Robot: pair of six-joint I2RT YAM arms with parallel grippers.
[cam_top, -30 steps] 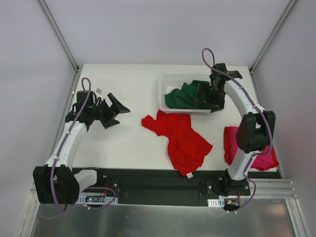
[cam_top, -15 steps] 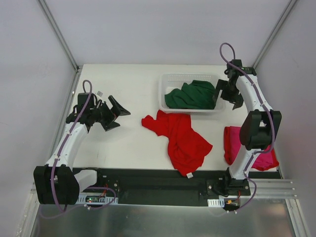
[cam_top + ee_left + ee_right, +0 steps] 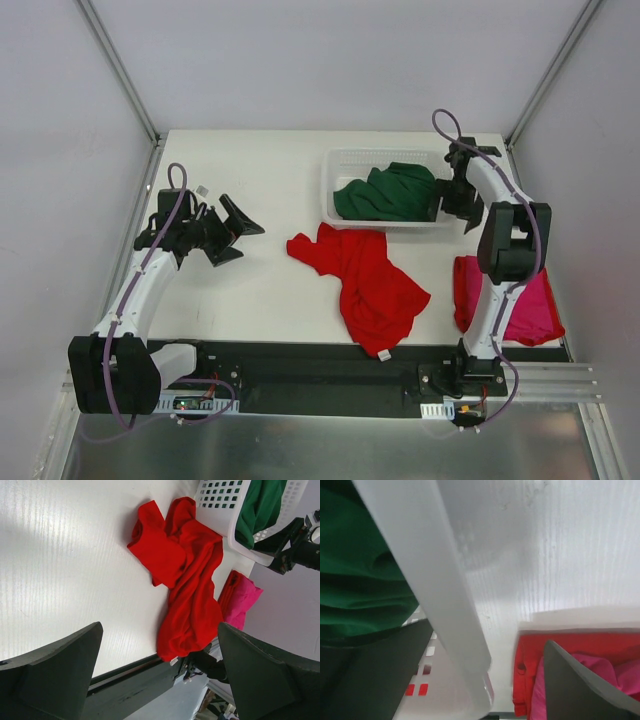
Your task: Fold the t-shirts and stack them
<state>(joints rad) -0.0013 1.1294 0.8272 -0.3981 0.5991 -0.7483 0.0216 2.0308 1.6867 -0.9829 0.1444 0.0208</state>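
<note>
Right claw [image 3: 458, 200]: spread wide at the right end of the basket [image 3: 345, 157], with the rim between its fingers; gripped nothing.
Left claw [image 3: 238, 236]: spread wide and empty, well left of the basket, above the table [image 3: 260, 170].
Green shirt [image 3: 385, 192]: lay bunched inside the basket.
Red shirt [image 3: 365, 280]: lay crumpled just in front of the basket.
Pink shirt [image 3: 535, 315]: lay in front of the basket's right end, partly behind the right arm.

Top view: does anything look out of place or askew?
The red shirt lies crumpled, its hem spilling over the table's near edge. The right gripper, open, straddles the basket's right wall instead of a shirt.
</note>
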